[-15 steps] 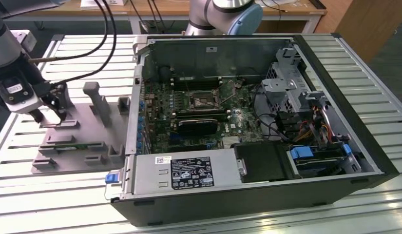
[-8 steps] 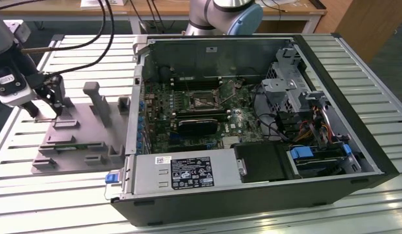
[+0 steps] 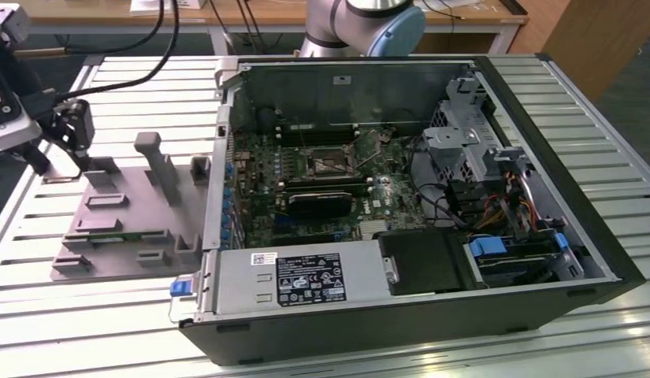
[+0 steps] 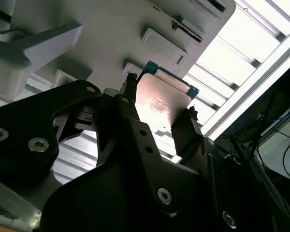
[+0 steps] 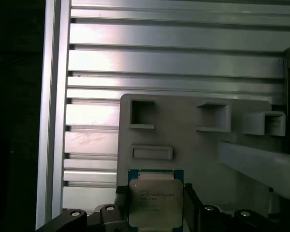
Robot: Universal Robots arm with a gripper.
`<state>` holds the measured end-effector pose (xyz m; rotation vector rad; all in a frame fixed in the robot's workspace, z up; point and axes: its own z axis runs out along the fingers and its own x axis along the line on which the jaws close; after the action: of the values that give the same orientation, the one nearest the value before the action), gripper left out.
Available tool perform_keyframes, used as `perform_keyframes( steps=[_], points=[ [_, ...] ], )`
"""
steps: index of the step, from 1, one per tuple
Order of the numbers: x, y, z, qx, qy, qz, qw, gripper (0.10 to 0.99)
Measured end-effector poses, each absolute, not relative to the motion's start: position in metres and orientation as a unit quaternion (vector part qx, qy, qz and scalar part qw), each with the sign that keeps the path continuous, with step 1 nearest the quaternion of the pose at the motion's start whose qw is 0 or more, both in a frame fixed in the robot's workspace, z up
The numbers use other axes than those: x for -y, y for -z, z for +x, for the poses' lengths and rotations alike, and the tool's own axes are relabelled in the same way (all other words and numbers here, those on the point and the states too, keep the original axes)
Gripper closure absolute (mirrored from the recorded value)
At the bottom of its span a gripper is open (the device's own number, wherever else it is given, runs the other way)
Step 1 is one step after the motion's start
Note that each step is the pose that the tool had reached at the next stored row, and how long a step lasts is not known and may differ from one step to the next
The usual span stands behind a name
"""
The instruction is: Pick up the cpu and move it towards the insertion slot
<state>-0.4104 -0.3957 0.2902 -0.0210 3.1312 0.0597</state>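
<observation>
Pickup looked largely done: the gripper [image 4: 159, 108] was closed on the cpu [image 4: 162, 96], and its dark fingers [image 4: 183, 130] pinched two opposite edges of the chip. In both wrist views the cpu sat over the grey fixture plate [image 3: 135, 214], near its edge. The chip had been raised clear of the plate and was no longer resting in its seat. In the exterior view the gripper stood at the far end of the plate on the exterior view's left, well apart from the open computer case [image 3: 409, 327]. The insertion slot [image 3: 328, 161] lay inside that case on the board, with nothing over it. By that showing, the whole carry toward the slot was left to do.
</observation>
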Motion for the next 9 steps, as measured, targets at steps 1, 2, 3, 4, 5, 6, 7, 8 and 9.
perform_keyframes(
  steps=[1, 2, 3, 4, 5, 6, 7, 8, 9],
  points=[
    [0.396, -0.294, -0.41, -1.0, -0.019, -0.007, 0.005, 0.549],
    [0.396, -0.297, -0.41, -1.0, -0.019, -0.007, 0.005, 0.549],
    [0.396, -0.3, -0.41, -1.0, -0.019, -0.007, 0.005, 0.549],
    [0.396, -0.304, -0.41, -1.0, -0.019, -0.007, 0.005, 0.549],
    [0.396, -0.307, -0.41, -1.0, -0.019, -0.007, 0.005, 0.549],
    [0.396, -0.311, -0.41, -1.0, -0.019, -0.007, 0.005, 0.549],
    [0.396, -0.315, -0.41, -1.0, -0.019, -0.007, 0.006, 0.549],
    [0.396, -0.319, -0.41, -1.0, -0.019, -0.007, 0.006, 0.549],
    [0.396, -0.323, -0.41, -1.0, -0.019, -0.007, 0.006, 0.549]
  ],
)
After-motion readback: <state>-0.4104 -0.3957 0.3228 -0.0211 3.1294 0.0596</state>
